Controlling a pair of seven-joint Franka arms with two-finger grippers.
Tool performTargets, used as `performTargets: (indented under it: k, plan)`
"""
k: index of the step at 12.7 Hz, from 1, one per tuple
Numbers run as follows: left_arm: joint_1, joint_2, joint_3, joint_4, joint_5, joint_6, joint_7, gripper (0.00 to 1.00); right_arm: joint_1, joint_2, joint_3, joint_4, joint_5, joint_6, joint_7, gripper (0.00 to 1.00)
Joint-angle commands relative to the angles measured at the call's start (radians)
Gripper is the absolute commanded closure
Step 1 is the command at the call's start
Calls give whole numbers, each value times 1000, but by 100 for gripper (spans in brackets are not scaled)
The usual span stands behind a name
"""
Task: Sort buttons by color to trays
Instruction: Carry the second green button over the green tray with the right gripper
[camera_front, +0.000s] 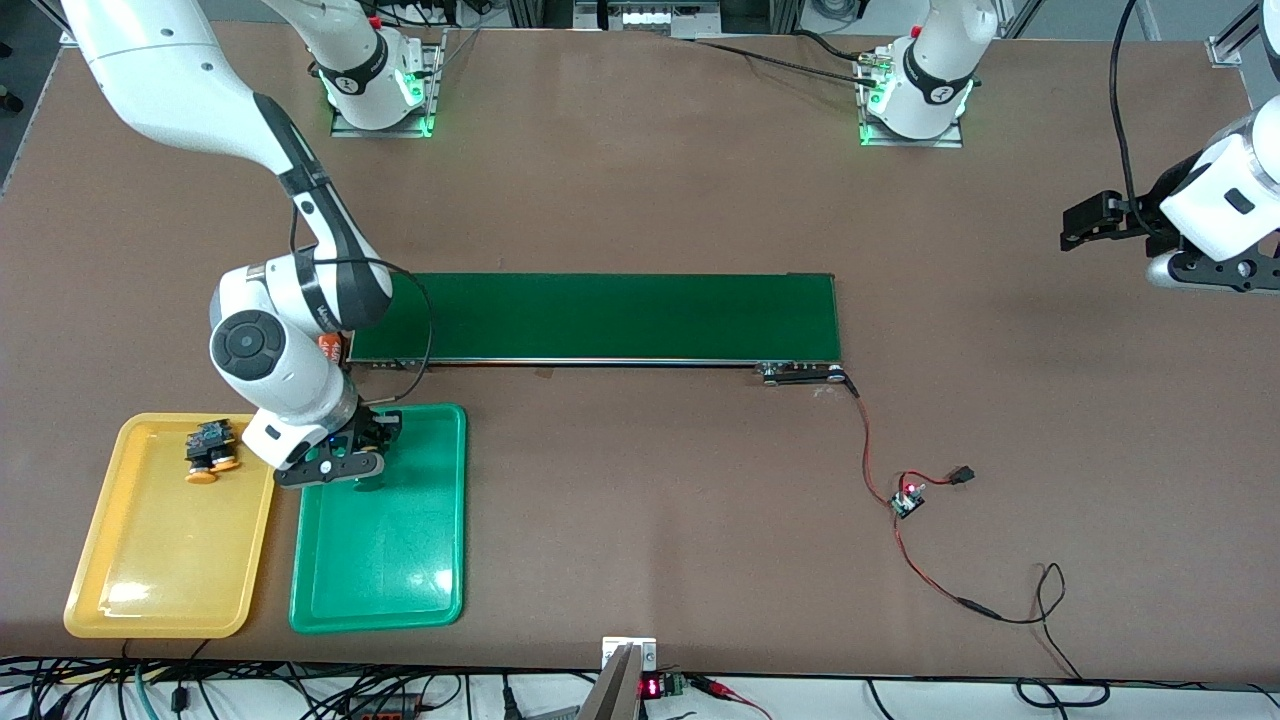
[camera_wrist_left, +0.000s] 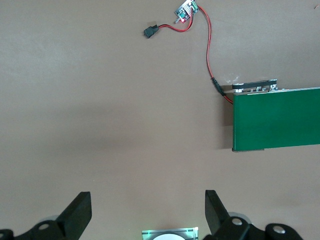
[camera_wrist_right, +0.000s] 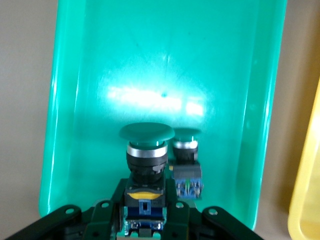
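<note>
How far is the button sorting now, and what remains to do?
Nearly finished. The two orange buttons lie in the yellow tray. One green button sits in the green tray. The right gripper, over that tray, holds the last green button; only its release remains. The left gripper waits open.

High front camera faces both bases; right wrist camera closely shares its green tray (camera_wrist_right: 165, 75).
</note>
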Motion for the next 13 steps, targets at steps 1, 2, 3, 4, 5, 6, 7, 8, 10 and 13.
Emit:
performTargets:
  k: [1,2,3,4,5,6,7,8,10,13]
  plan:
    - [6,11,-1,28,-20,-24,4,0,-3,72,10,47,-3,88,-13,89]
    - [6,10,-3,30,-20,-35,3,0,-3,84,9,47,-3,117,-13,89]
    - [6,5,-4,33,-20,-61,-1,0,0,90,7,47,-3,125,-18,87]
    - [6,8,-4,44,-21,-63,-16,0,-3,90,7,47,-5,125,-18,87]
    - [4,16,-3,60,-35,-64,-19,0,-7,90,7,44,-3,125,-18,82]
    - [4,24,-3,70,-49,-67,-19,0,-7,89,7,44,-3,125,-18,66]
    - [6,25,-1,70,-49,-69,-19,0,-9,87,7,44,-2,125,-15,45]
    - [7,25,2,68,-47,-69,-22,0,-7,86,7,44,-2,123,-15,26]
    - [7,30,8,71,-49,-67,-21,0,-3,79,3,44,0,120,-10,0]
    - [21,31,8,71,-49,-63,-22,0,0,46,-2,36,3,97,-9,0]
